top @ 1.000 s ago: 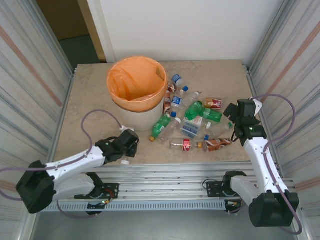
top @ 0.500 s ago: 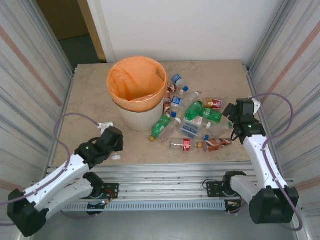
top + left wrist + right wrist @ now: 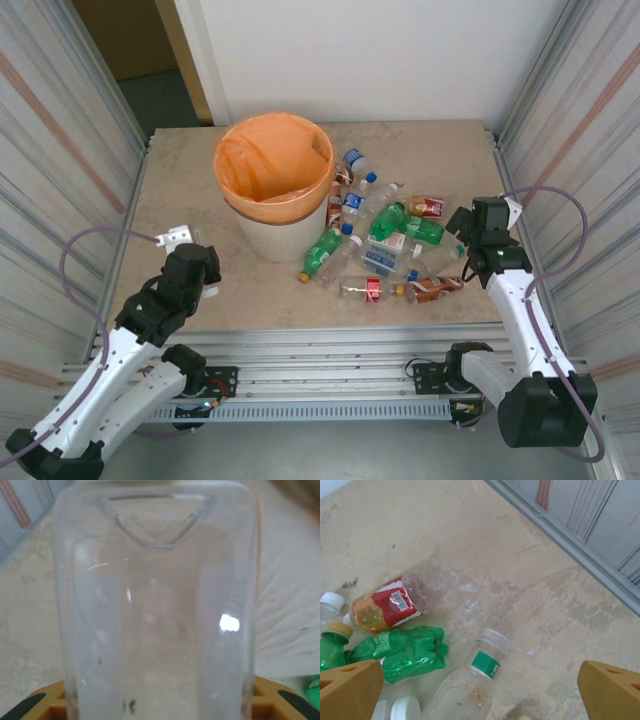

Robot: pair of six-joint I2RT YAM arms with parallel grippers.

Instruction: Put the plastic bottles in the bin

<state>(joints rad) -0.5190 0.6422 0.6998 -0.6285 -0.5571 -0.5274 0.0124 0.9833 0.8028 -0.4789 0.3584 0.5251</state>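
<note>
Off at eight o'clock from the bin point(image 3: 285, 242), the left end effector point(image 3: 192, 262) is clenched around a clear bottle point(image 3: 155, 610) held between its fingers. Loose bottles point(image 3: 388, 222) lie on the tabletop point(image 3: 180, 185) at the bin's three o'clock. At their three o'clock, the right end effector point(image 3: 476, 224) hangs released above a green-labelled bottle point(image 3: 470, 685).

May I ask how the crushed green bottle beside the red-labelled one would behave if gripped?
The crushed green bottle looks empty, so probably very light. Its creased walls suggest it would give further under pressure rather than stay stiff. Flattened as it is, it seems unlikely to roll if nudged.
</note>
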